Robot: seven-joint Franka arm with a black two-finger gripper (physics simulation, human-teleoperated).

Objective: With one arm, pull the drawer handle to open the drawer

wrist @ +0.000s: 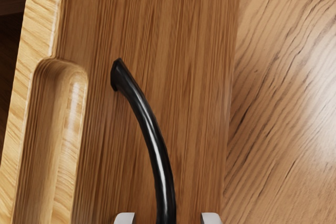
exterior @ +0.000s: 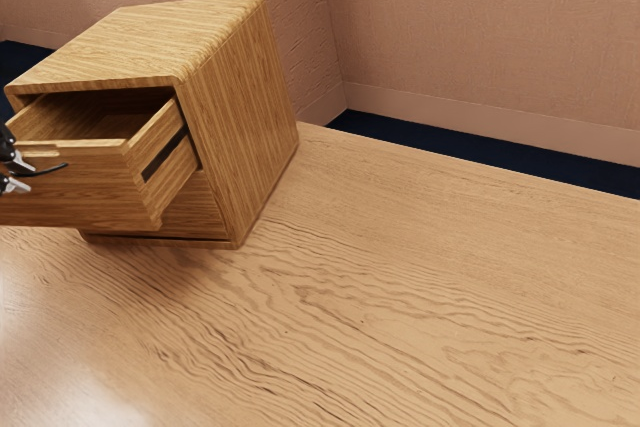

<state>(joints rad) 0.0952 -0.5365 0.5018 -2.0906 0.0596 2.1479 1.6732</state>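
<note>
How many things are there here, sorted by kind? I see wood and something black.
Cabinet: 1
Drawer, pulled out: 1
Black handle: 1
Table: 1
Total: 4

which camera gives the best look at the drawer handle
The wrist view: the black curved drawer handle stands out against the wooden drawer front, close and unobstructed. The exterior view catches just a thin dark sliver of it at its left edge, by the pulled-out drawer.
</note>
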